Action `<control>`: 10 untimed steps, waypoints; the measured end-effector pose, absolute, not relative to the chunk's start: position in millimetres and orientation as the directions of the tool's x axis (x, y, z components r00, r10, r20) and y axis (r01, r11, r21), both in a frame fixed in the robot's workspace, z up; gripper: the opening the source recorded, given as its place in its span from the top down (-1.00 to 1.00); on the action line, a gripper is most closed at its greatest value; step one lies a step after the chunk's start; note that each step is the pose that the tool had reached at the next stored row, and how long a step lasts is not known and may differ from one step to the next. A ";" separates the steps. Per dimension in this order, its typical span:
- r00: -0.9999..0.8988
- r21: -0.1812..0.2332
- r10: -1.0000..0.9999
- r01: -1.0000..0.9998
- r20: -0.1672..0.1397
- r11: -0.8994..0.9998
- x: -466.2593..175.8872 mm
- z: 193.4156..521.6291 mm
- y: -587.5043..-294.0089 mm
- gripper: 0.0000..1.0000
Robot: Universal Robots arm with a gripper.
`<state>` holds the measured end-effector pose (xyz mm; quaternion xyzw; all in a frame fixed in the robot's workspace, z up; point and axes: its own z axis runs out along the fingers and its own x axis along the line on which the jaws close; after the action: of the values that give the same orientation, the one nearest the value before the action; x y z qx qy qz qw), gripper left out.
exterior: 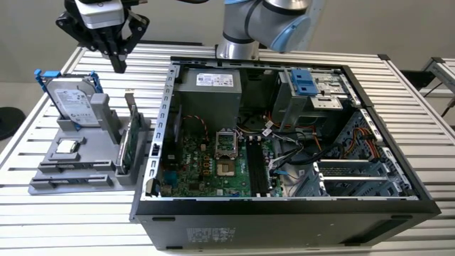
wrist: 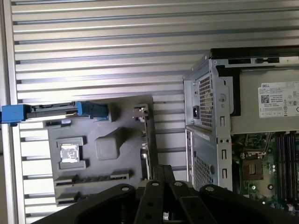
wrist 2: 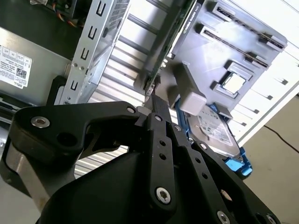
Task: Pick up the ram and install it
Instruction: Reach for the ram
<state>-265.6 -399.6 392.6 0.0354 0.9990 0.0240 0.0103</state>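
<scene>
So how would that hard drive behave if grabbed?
The hard drive looks like a stiff metal block, likely heavy for its size. Standing upright on edge in the gray holder, it could tip if pushed sideways.

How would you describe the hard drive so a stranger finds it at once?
Beside the open computer case, on the exterior view's left, lies a grey parts holder. The hard drive stands on edge at its far end. It alone is silver and sits in a blue frame, unlike the green expansion card and the flat square processor nearby.
</scene>
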 end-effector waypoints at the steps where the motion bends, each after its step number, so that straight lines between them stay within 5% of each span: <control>1: -0.997 0.049 0.071 0.070 -0.019 0.996 -266.6 392.6 -399.6 1.00; 10: -0.997 0.049 0.071 0.070 -0.019 0.996 -275.6 392.6 -399.6 1.00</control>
<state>-275.6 -399.6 392.6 0.0354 0.9990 0.0240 0.0104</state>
